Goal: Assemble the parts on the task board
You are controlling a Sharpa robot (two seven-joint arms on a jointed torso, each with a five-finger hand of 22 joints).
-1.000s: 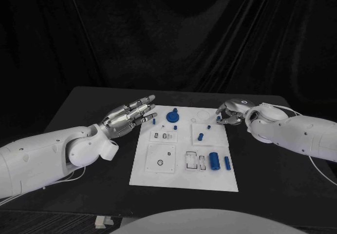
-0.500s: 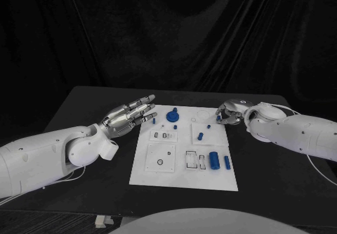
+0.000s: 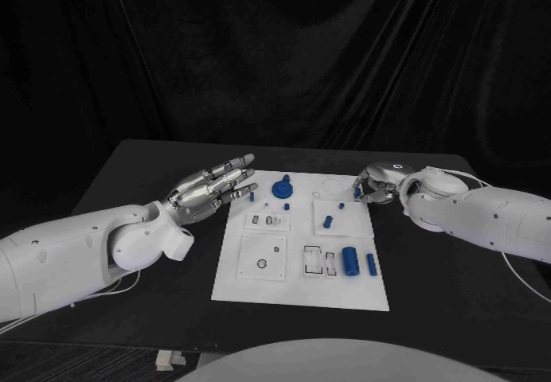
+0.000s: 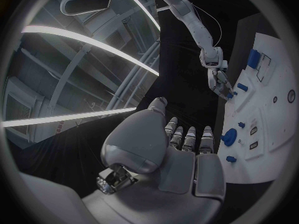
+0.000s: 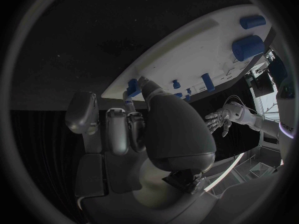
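Black bench (image 3: 150,171), dark drape behind.

Head view: task board (image 3: 301,296) central. Left hand (image 3: 212,189) just off its far-left corner, fingers spread, empty, unmoved over the last second. Right hand (image 3: 376,185) at the board's far-right corner has crept slightly inward, pinching a small blue part (image 3: 357,192); insertion looks pending.

Left wrist view: part (image 4: 229,95) held close above the board.

Right wrist view: part (image 5: 133,88) long axis indistinct, heading untellable.
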